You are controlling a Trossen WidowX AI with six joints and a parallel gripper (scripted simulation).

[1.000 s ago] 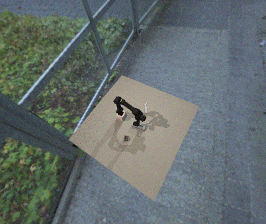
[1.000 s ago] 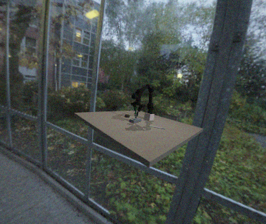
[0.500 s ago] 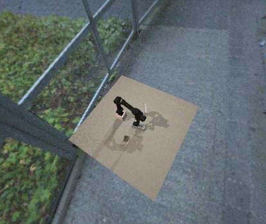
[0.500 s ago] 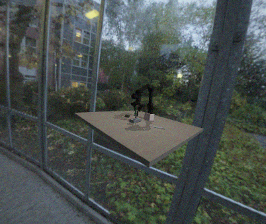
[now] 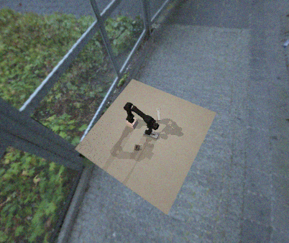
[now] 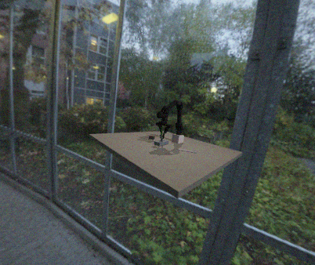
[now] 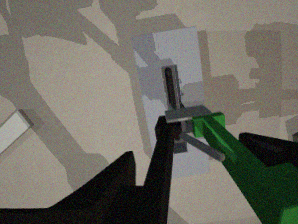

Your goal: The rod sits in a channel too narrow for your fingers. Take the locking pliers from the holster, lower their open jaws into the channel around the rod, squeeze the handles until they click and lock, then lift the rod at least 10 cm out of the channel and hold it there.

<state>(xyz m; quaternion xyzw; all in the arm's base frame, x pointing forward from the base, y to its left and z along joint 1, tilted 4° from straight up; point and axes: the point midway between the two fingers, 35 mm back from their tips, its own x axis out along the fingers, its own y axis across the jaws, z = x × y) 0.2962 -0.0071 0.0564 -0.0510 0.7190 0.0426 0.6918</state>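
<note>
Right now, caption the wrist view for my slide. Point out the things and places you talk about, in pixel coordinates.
Green-handled pliers [image 7: 220,137] over the grey block [image 7: 192,60] with the dark slot.

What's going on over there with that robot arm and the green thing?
The arm's gripper has green-handled pliers between its fingers, above a pale grey block. The pliers' jaws are down at the block's narrow slot, where a dark piece, apparently the rod, lies. I can't tell whether the jaws have gripped it or how firmly the fingers hold the handles. The rod hasn't been lifted out.
</note>
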